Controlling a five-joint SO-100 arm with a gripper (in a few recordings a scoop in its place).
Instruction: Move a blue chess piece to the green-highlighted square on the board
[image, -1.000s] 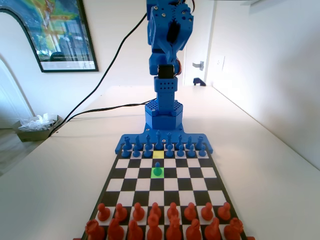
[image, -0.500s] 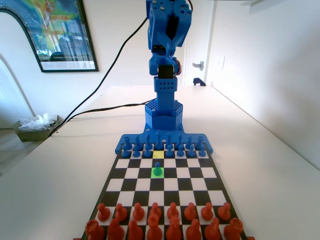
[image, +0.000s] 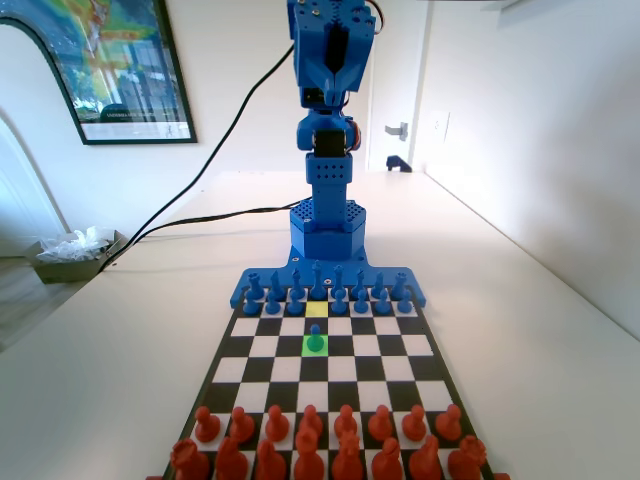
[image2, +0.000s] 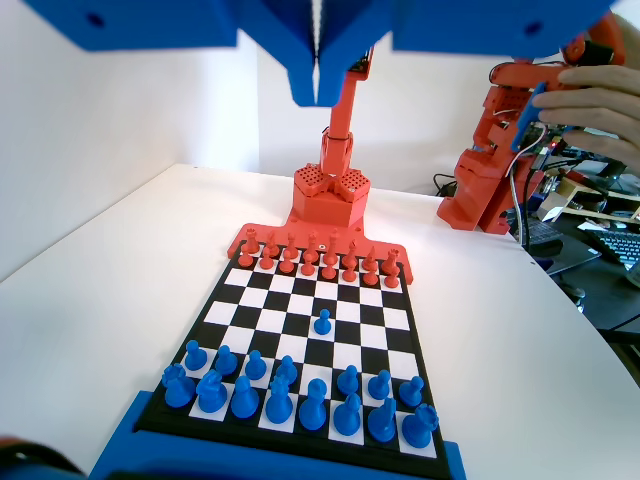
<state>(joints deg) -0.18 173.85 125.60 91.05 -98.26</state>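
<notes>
You see the blue chess piece standing upright on the green-highlighted square, alone mid-board, just nearer than the blue rows in the fixed view.

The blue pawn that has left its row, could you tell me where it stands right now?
In the fixed view the blue pawn stands alone on the green-highlighted square, mid-board, two squares ahead of the blue pawn row, with the yellow square behind it.

White worktop. Framed poster on wall, far left of it. Black cable trails across worktop below poster. Bin with crumpled plastic on floor beneath poster. Red pieces at near end.
</notes>
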